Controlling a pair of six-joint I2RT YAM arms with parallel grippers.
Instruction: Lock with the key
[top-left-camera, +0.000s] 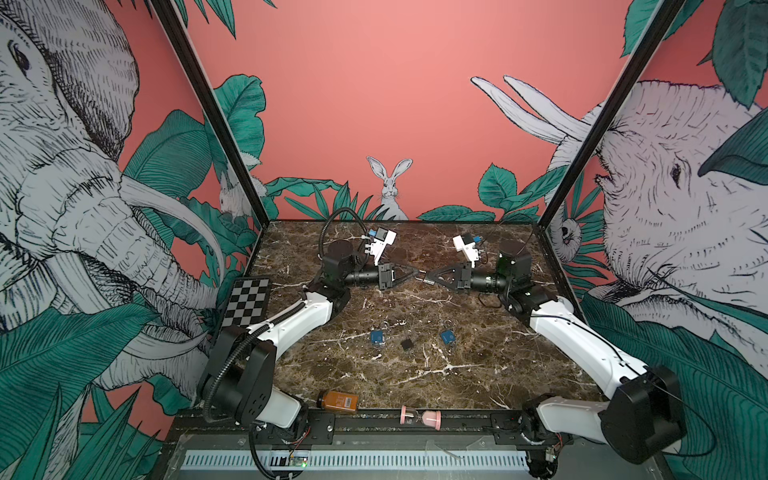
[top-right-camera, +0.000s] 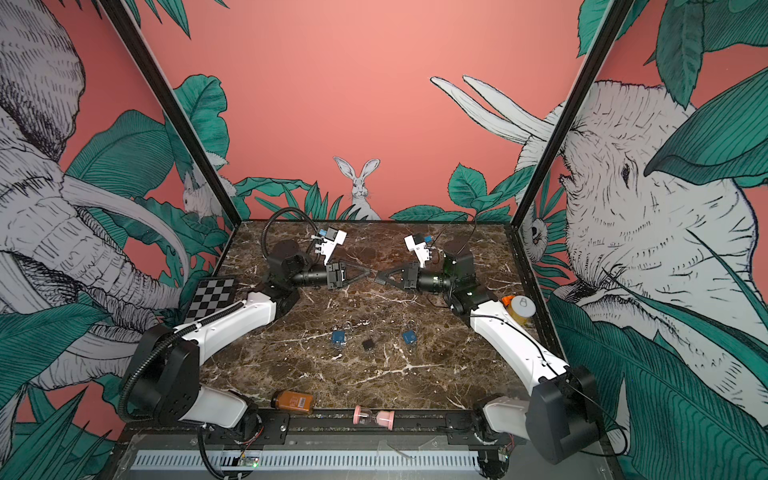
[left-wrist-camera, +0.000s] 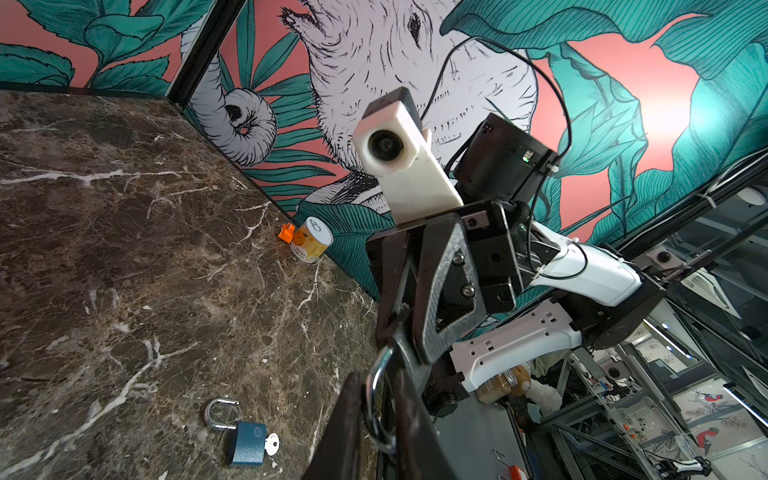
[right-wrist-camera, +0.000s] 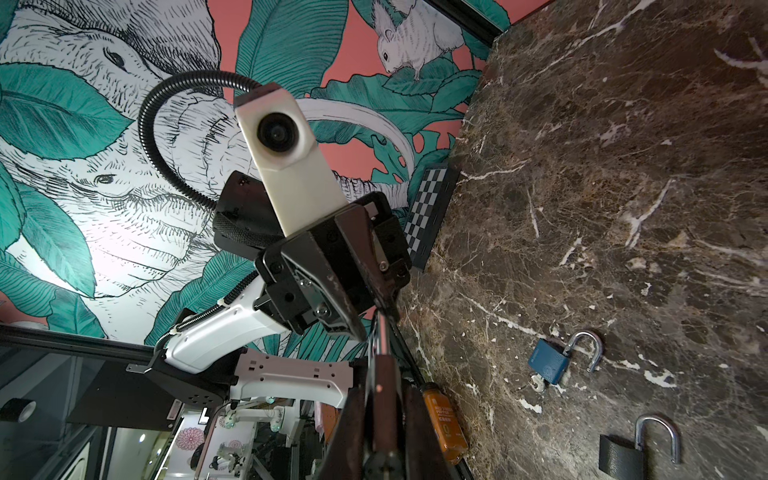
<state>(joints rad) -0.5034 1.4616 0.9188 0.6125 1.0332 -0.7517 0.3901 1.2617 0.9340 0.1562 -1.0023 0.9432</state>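
Left wrist: left pincer (left-wrist-camera: 377, 376) clasps shackle (left-wrist-camera: 371, 399).

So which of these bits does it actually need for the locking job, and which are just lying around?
Likely part of the job:
held padlock, gripped by left end effector and right end effector; blue padlock; second blue padlock; black padlock; key in a blue one.

Just lying about:
brown bottle; pink hourglass; can; orange piece; checkerboard.
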